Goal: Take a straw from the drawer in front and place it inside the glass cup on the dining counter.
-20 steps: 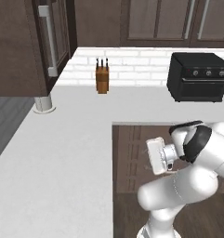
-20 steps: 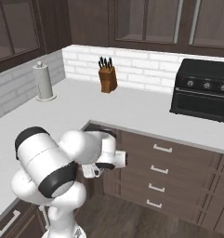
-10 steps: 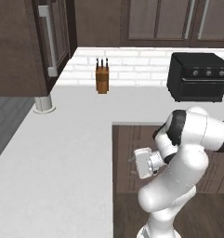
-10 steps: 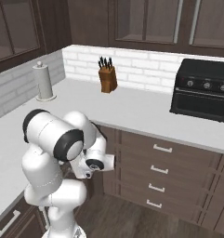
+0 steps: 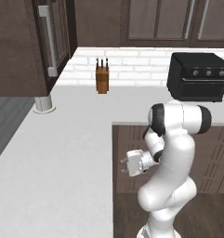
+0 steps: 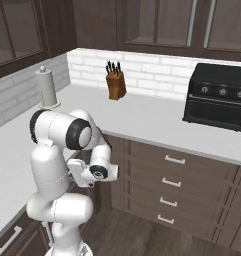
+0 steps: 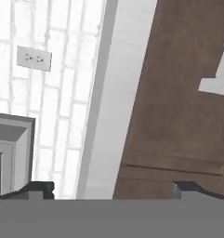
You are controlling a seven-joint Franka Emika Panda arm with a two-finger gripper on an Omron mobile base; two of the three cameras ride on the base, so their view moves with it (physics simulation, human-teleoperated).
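Observation:
My gripper (image 5: 123, 166) hangs open and empty below counter height, just off the inner corner of the L-shaped white worktop (image 5: 62, 153). In the right base view the gripper (image 6: 71, 167) points at the dark cabinets under the left run. The hand view has both dark fingertips (image 7: 36, 189) spread wide, facing a shut dark brown drawer front (image 7: 178, 116) with a silver handle (image 7: 216, 79) under the worktop edge. More shut drawers (image 6: 174, 160) line the right run. The straw is hidden. The glass cup and the dining counter are out of view.
A wooden knife block (image 5: 102, 79) stands against the white brick wall, with a black toaster oven (image 5: 199, 76) to its right. A paper-towel roll (image 6: 48, 89) stands on the left worktop. Dark wall cabinets hang above, and dark wood floor (image 6: 142, 235) lies between the cabinet runs.
The arm has swung the hand leftward and a little lower, toward the worktop's inner corner, while the elbow rose. The jaws stayed wide open. The base has not moved.

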